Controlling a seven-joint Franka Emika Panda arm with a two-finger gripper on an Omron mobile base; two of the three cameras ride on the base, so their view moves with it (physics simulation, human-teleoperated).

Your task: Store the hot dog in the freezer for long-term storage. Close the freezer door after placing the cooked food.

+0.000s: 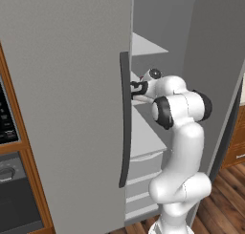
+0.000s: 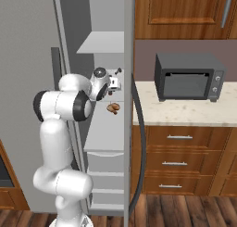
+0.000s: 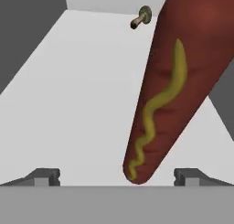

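The gripper was seen deep inside the freezer, over a white inner shelf, with its two dark fingertips spread about as wide as they go and nothing pinched between them. The hot dog, reddish-brown with a wavy yellow line of mustard along it, was seen very close to the hand camera, between the fingertips and nearer the right-hand one as that view has it, touching neither. Its long axis ran away from the fingers and slanted across the view, one rounded end pointing back toward the camera. Whether it already rested on the shelf or was just leaving the open jaws could not be told.

A small brown mushroom-like item lay well apart from it at the back of the same shelf; in the right base view a small brown item was seen on that shelf below the hand. The placing was judged done or nearly done, so a straight withdrawal would be called for, with the freezer door standing open and not yet pushed shut
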